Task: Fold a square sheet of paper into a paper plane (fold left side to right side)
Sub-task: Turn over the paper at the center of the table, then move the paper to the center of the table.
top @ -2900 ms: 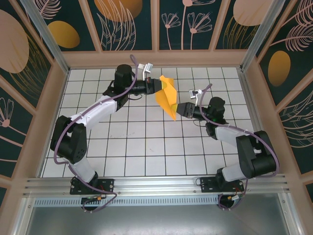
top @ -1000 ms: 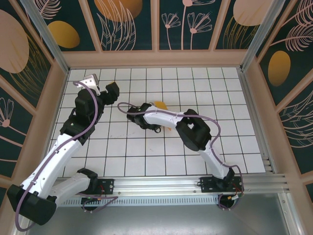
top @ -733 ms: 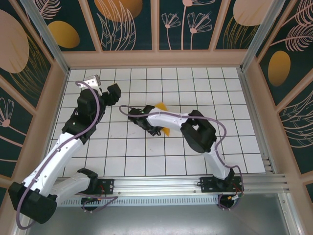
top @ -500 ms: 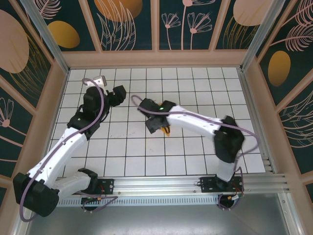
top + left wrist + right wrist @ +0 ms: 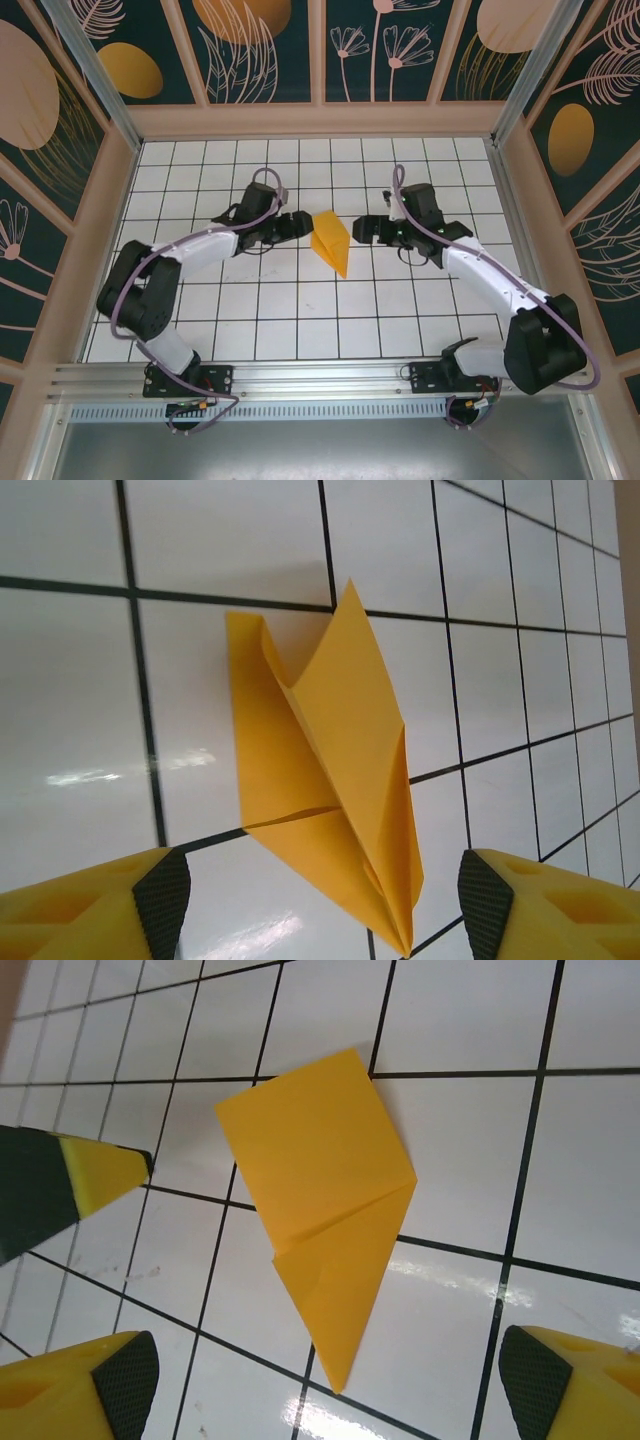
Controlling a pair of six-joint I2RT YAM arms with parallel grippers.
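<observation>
The orange-yellow paper plane lies on the white tiled table, a narrow kite shape with its point toward the near edge. In the left wrist view the paper plane has one flap lifted along the centre crease. The right wrist view gives the paper plane flat with a diagonal crease. No unfolded square sheet is in view. My left gripper stands open just left of it, its fingers beside the plane's upper left edge. My right gripper stands open just to its right, apart from it, fingers wide.
The table is a white grid walled by dark panels with printed orange ovals. A metal rail runs along the near edge. The left gripper's yellow finger shows beyond the plane in the right wrist view.
Half a second ago the right arm reached across over the paper and the left arm was drawn back left. Now both grippers flank the plane, which lies uncovered.
</observation>
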